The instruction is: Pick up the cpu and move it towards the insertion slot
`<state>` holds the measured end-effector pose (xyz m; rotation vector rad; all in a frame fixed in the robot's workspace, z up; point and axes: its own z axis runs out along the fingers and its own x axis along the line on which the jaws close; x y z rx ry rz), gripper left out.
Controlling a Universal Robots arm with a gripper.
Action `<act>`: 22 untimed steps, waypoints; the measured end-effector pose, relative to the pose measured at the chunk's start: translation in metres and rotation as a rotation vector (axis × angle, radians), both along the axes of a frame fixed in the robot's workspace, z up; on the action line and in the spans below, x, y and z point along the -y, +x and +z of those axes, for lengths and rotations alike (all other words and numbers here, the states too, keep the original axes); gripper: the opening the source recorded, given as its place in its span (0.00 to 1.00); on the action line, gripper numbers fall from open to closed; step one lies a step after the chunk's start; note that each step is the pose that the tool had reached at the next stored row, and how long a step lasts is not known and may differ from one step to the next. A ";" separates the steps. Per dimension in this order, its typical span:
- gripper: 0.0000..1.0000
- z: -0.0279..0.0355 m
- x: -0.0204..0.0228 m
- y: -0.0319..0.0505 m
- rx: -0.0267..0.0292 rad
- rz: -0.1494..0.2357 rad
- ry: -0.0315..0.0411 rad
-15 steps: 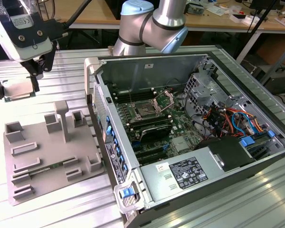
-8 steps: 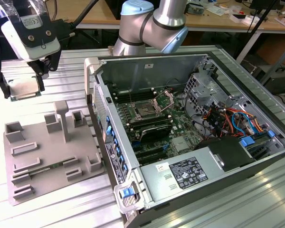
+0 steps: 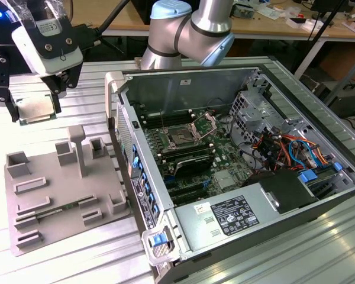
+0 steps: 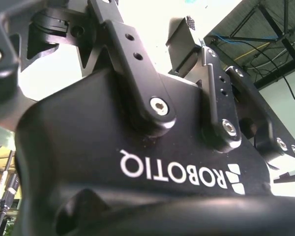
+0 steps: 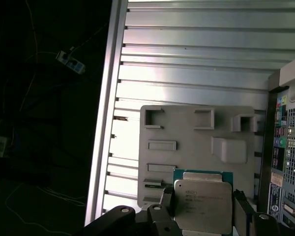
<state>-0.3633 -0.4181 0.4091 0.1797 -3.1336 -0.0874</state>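
Note:
In the exterior view my gripper (image 3: 36, 112) hangs at the far left, above the ribbed metal table and behind the grey tray. It is shut on the cpu (image 3: 34, 107), a flat square chip with a dull metal top, held level between the two black fingers. The first wrist view shows the cpu (image 5: 201, 196) clamped between the fingers (image 5: 166, 202), with the tray below it. The insertion slot (image 3: 180, 138) lies inside the open computer case towards the exterior view's right, its metal bracket (image 3: 205, 124) hinged up. The gripper's black housing (image 4: 137, 162) shows in the second wrist view.
A grey plastic tray (image 3: 59, 195) with raised blocks lies on the table under and in front of the gripper. The case's upright side wall (image 3: 127, 148) stands between tray and motherboard. Cables (image 3: 284, 148) and a power supply (image 3: 236, 216) sit inside the case.

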 end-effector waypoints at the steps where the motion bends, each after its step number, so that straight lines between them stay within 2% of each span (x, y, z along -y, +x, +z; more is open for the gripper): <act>1: 0.55 0.0000 0.0000 0.0006 0.0000 0.000 0.0000; 22: 0.55 -0.0002 -0.0001 0.0213 -0.0001 0.000 0.0000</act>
